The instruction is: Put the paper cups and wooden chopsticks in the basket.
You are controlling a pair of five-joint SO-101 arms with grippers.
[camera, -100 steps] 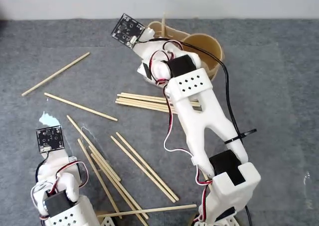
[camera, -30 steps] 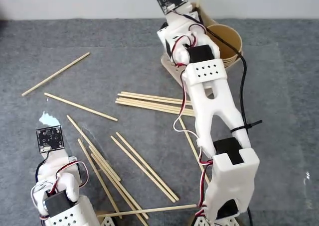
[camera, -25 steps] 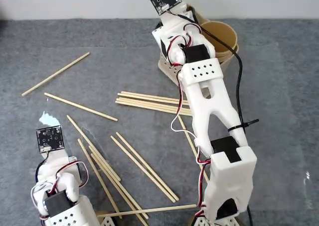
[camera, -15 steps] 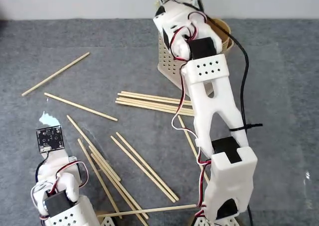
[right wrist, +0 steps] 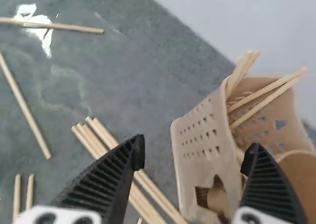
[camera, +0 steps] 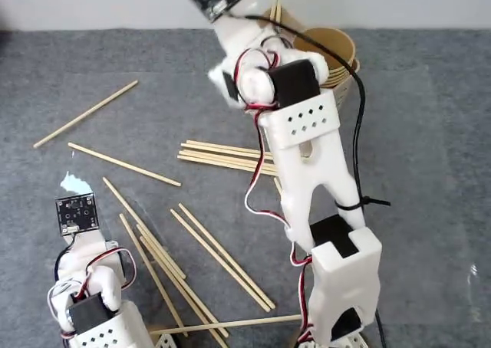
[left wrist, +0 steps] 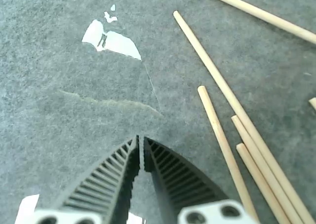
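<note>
Right gripper point(right wrist: 196, 146) hung wide open, empty, above basket point(right wrist: 207, 130) holding several chopsticks point(right wrist: 261, 93); paper cups point(camera: 331, 49) inside it. Left gripper point(left wrist: 141, 141) pinched closed over mat. Probably between loads; next needs descent onto loose chopstick bundle point(camera: 222, 158).

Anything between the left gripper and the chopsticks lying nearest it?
Nothing visible. Only bare grey mat lies between the shut left gripper and the nearest loose wooden chopsticks.
</note>
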